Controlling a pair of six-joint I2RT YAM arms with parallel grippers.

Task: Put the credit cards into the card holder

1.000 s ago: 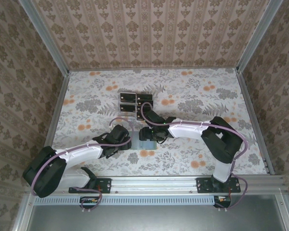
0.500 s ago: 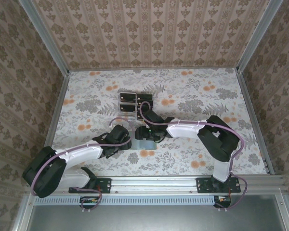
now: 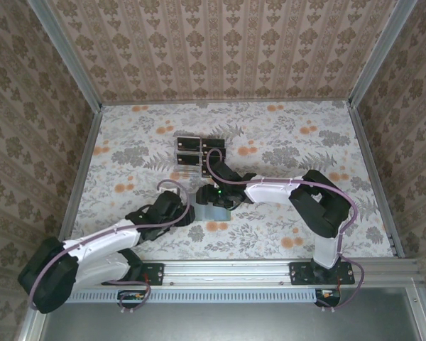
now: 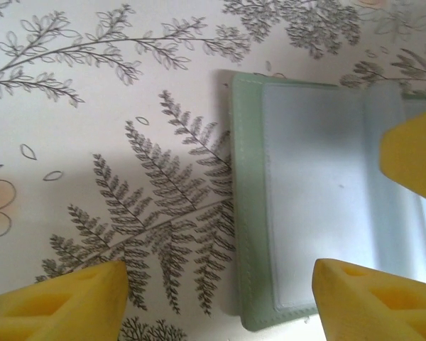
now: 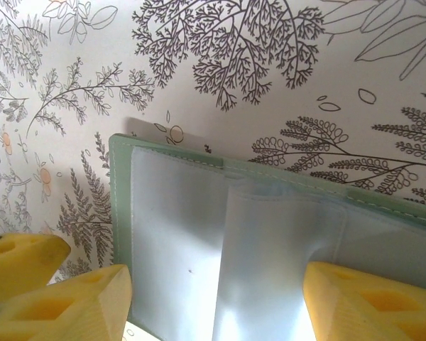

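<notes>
Card holder (image 5: 199, 234) lies open and flat on the flowered table (image 3: 305, 142), green border showing and clear pockets (image 4: 319, 185) face up. Right gripper (image 5: 216, 284) is directly over it with its jaws spread wide, one yellow finger at each side of the open sleeve and nothing clamped between them. Whether the pads touch the plastic, I can't tell. Left gripper (image 4: 220, 284) is at the holder's edge on its own arm's side, jaws parted and empty, one finger over bare table and the other over the holder's near corner. The two grippers are close: one of the right gripper's fingers (image 4: 412, 156) shows just beyond the left gripper's tips. Credit cards (image 3: 188, 145), black, lie clustered on the table beyond the right gripper, apart from the holder.
</notes>
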